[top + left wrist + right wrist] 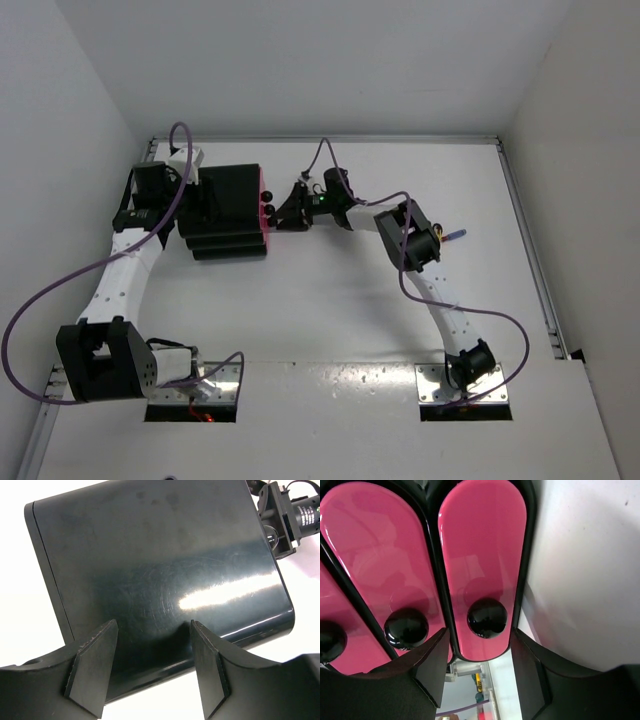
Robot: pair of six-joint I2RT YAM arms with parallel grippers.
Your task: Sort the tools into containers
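The black three-tier drawer unit stands at the back left, its magenta-pink drawer fronts facing right. My left gripper is open over the unit's black casing near its edge, with nothing between its fingers. My right gripper is open right in front of the pink drawers. In the right wrist view the outermost drawer has its round black knob just beyond the gap between my fingers. A blue-handled slim tool lies by the right arm's elbow. Other tools are partly in view.
Two more pink drawers with black knobs sit beside the outermost one. All drawers look shut. White walls close the table at back and sides. The right arm's gripper shows at the top right of the left wrist view.
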